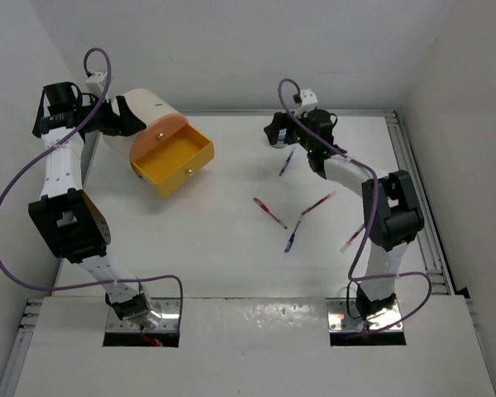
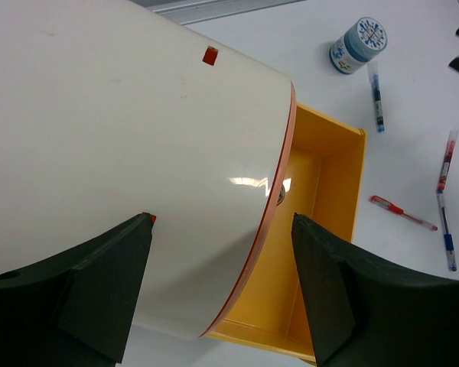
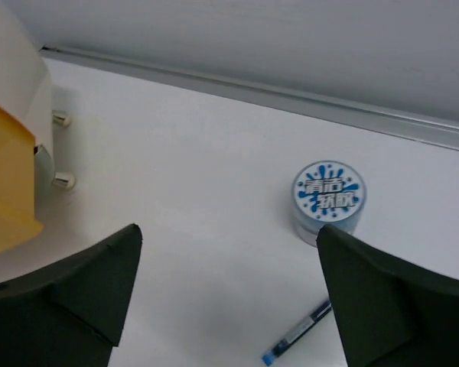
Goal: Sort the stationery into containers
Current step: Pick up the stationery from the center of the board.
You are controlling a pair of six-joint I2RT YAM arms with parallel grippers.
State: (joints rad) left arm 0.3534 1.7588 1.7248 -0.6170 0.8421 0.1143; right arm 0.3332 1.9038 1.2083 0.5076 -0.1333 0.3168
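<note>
Left pincer (image 2: 222,229): jaws wide, spread over the container's cream shell. It clamps nothing, and I can't tell whether the pads touch.
Container (image 1: 149,106): upright at the far left of the tabletop (image 1: 231,273), orange face toward the middle. It looks like rigid, glossy plastic, too broad to clasp and, I judge, kept from rolling by its short feet. I'd steady it, not lift it.
Yellow drawer (image 2: 350,191): stands out of the orange face, mouth up. I see nothing inside. The walls look thin and stiff.
Red pen (image 1: 269,212): lies flat mid-tabletop, well apart from the drawer.
Lower blue pen (image 1: 292,237): just right of it, nearest me.
Slanted red pen (image 1: 317,203): its lower end comes close to the lower blue pen's top.
Pens, handling: light, stiff, slick barrels lying flush on the surface. I'd pinch across mid-barrel from straight above, since an end grip would probably let one swing.
Upper blue pen (image 1: 287,161): just beside the tub, on the near side.
Tub (image 3: 329,200): upright near the back rail, printed lid up. It is probably light and hard, and I'd grip it across the round wall.
Right pincer (image 3: 229,229): jaws wide, nothing between them, hanging above the tub and short of it.
Pale pen (image 1: 353,237): close by the right arm. I can't be sure of its barrel colour.
Hidden: the right wrist covers the tub in the overhead view. The drawer's far corners and the container's back end are out of sight, and the lid lettering is unreadable.
</note>
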